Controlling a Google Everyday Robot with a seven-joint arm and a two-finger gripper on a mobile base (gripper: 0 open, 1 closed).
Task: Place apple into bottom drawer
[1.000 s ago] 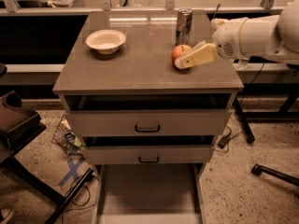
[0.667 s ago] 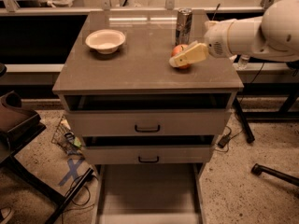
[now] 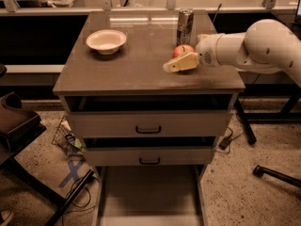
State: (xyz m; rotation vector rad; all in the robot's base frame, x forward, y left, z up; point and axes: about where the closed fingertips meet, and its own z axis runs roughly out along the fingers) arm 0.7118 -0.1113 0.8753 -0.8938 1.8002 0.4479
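Grasp step: pincer (image 3: 176,60) is at the apple (image 3: 182,51) near the table's (image 3: 131,67) right edge, by the can (image 3: 185,26), can't tell if it's clamped; next needs firm grip, lift, then down past the front edge into the open bottom drawer (image 3: 148,197).

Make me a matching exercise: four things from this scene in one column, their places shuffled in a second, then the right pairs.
1 apple
2 bowl
3 bottom drawer
4 gripper

A pulled open, low by the floor
B cabinet top, left side
C reaching in from the right, at the apple
D cabinet top, just in front of the can

Pairs: 1-D, 2-B, 3-A, 4-C
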